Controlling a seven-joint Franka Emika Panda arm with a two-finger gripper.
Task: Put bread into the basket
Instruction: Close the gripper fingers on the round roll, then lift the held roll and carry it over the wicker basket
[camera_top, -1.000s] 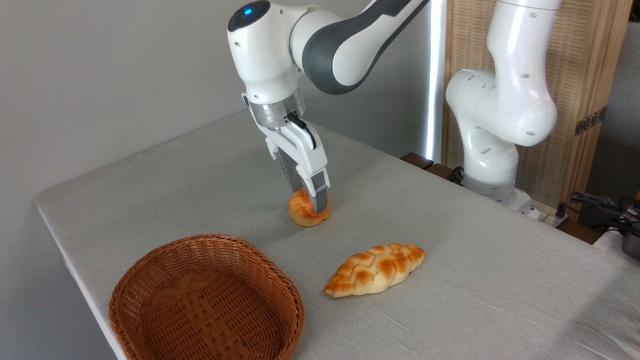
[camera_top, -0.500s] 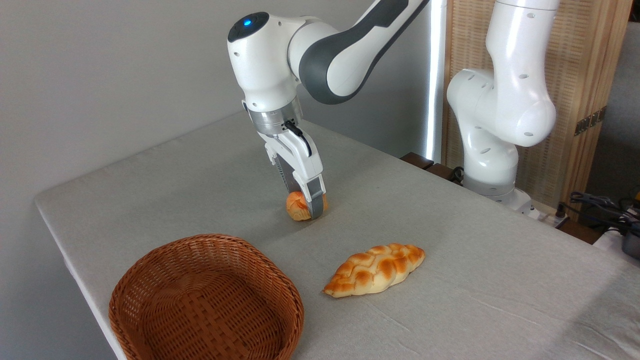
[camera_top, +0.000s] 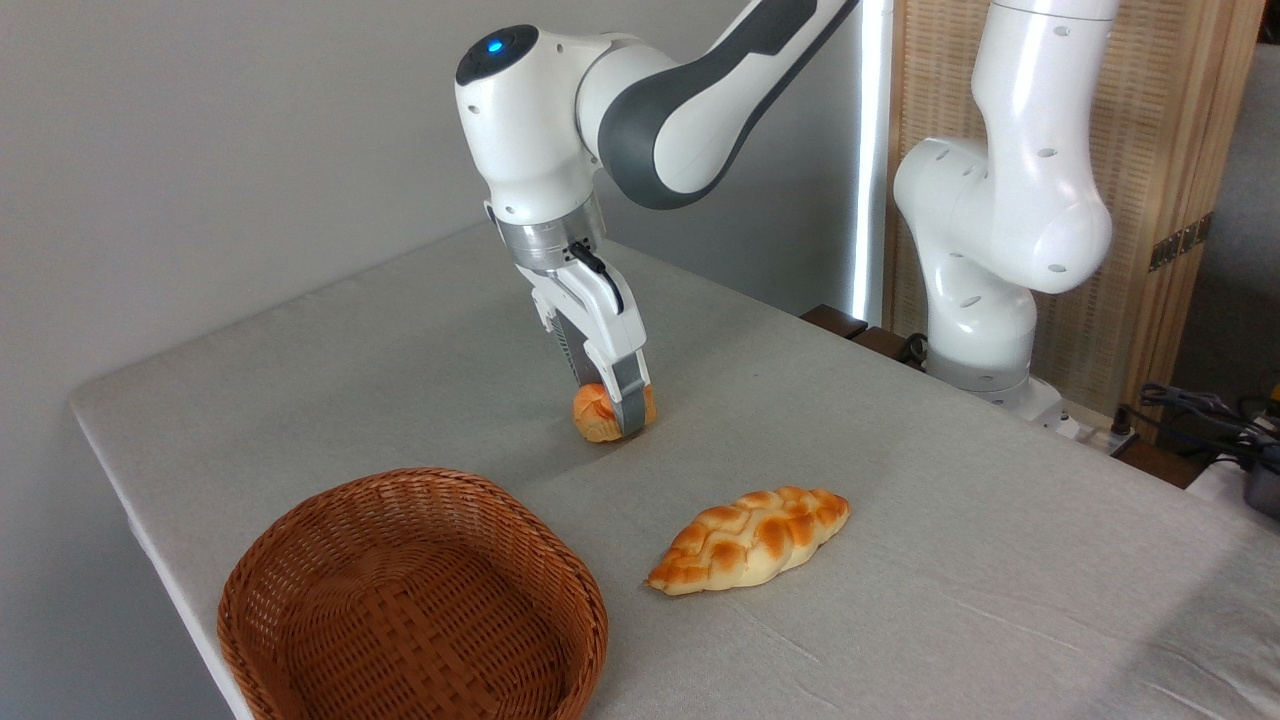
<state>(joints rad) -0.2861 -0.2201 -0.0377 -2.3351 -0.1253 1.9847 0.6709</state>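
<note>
Just starting to close its fingers around the bread, the gripper is at the small bun on the table, toward the far side. The empty basket lies nearer the camera and to the left, so the carry likely runs that way, clear of the braided loaf.

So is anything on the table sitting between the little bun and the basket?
Nothing visible: bare table lies between the bun, between the gripper's still-open fingers, and the basket. The braided loaf lies off to the right.
</note>
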